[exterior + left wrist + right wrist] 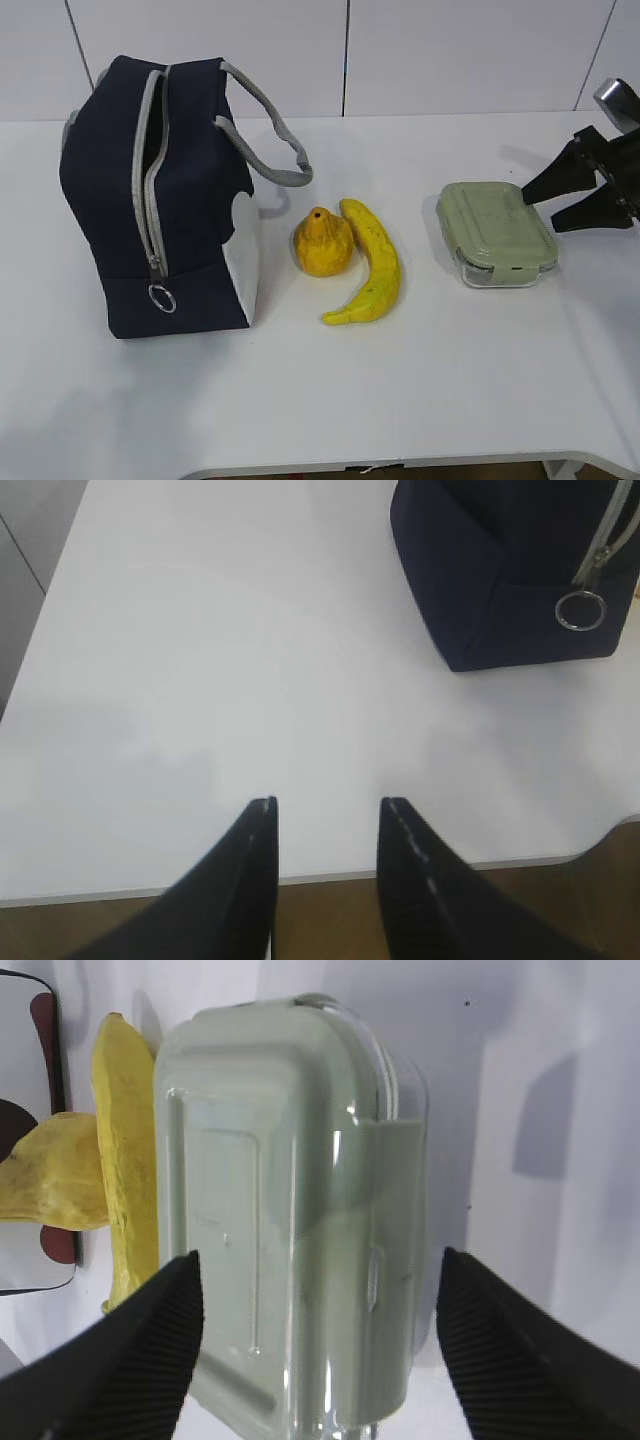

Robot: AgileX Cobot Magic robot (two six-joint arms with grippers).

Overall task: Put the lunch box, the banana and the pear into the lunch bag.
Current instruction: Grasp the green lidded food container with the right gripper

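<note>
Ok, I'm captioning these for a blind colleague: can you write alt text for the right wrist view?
A pale green lidded lunch box on a white table fills the picture, with the right pincer wide open, one finger on either side of its near end. To its left lie a banana and part of a pear.

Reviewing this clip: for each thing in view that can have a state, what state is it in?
lunch bag: upright on the table, zipper open.
lunch box: lid on, on the table, not gripped.
banana: lying on the table, outside the bag.
pear: on the table beside the banana.
left gripper: open, empty.
right gripper: fingers open on either side of the lunch box.
</note>
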